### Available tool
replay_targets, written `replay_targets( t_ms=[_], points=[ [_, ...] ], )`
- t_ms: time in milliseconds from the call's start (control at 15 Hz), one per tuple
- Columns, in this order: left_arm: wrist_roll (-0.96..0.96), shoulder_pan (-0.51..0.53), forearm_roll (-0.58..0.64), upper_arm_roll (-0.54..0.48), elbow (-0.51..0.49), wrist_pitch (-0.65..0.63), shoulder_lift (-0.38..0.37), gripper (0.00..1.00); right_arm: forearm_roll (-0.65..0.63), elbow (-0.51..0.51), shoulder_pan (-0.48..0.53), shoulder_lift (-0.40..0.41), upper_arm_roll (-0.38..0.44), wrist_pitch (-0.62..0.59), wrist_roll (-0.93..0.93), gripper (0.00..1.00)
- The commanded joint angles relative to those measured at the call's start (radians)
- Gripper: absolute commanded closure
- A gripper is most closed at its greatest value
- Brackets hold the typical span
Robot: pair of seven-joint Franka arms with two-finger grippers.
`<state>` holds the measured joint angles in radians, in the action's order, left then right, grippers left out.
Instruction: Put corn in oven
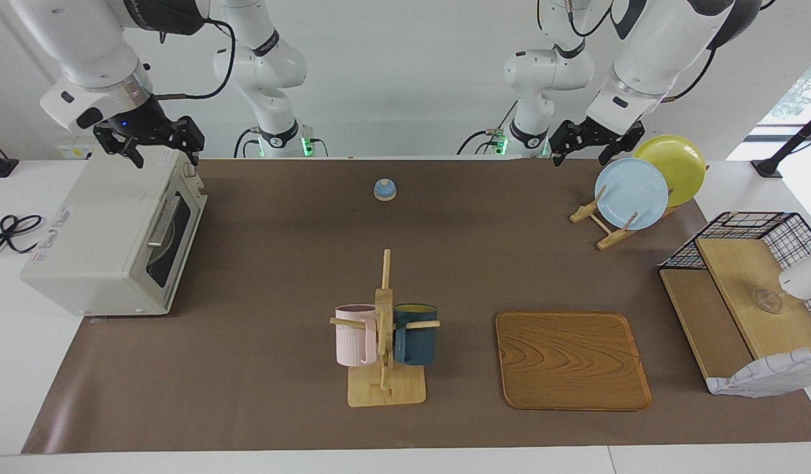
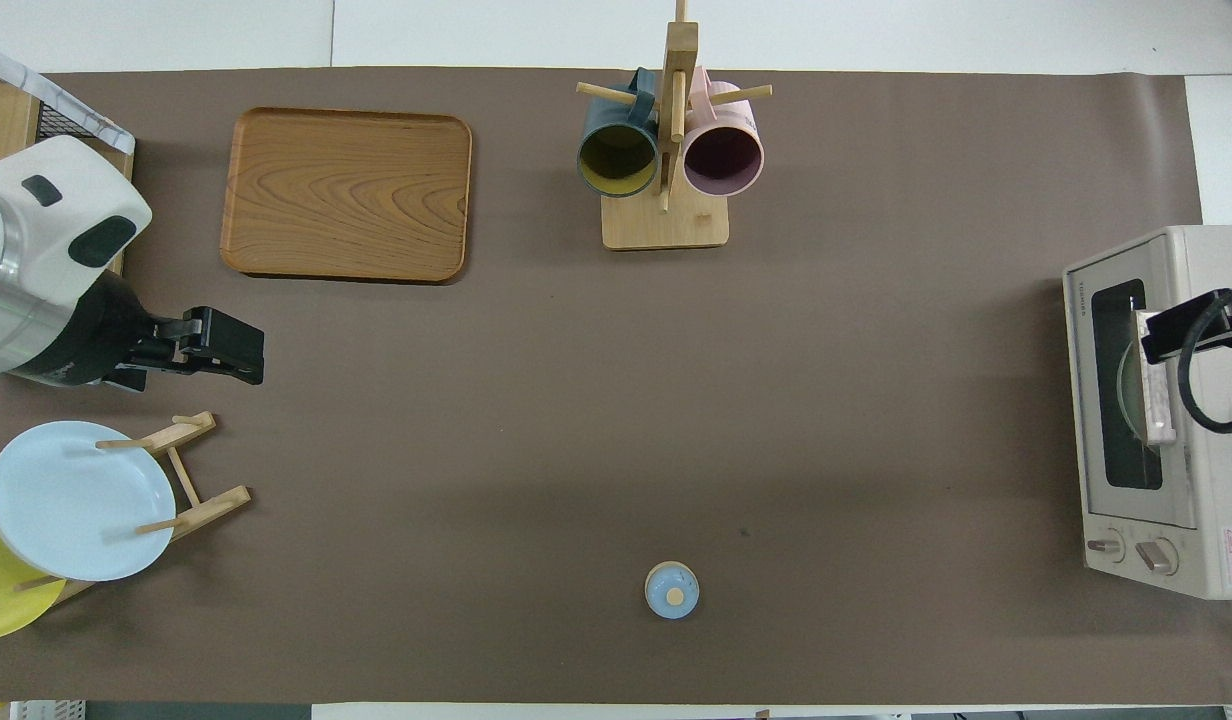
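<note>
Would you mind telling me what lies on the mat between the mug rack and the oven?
Nothing: the overhead view shows bare brown mat from the mug rack to the oven, whose door is shut.

We take this for a robotics lab got up as a kitchen. Two white arms are bolted at one long edge of a white table under a brown mat, with bare white walls and loose cables near one corner. The kitchen part is props: a toaster oven at the right arm's end, a mug tree and wooden tray by the edge farthest from the robots, plates in a rack at the left arm's end.
</note>
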<state>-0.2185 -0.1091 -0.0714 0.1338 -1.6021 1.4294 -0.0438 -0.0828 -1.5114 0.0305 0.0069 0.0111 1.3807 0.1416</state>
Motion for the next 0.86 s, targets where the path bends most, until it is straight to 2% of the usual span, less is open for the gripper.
replay_targets(
  t_ms=[0,199,798],
  points=[
    [0.002,0.016,-0.015,0.006,0.005,-0.015,-0.005,0.00,0.023,0.010,0.006,0.005,0.001,0.012,-0.014,0.00],
    [0.002,0.016,-0.015,0.006,0.005,-0.015,-0.005,0.00,0.034,0.010,-0.021,0.004,0.033,0.009,-0.056,0.00],
    [0.002,0.016,-0.015,0.006,0.005,-0.015,-0.005,0.00,0.055,0.010,-0.020,0.002,0.032,0.006,-0.060,0.00]
  ],
)
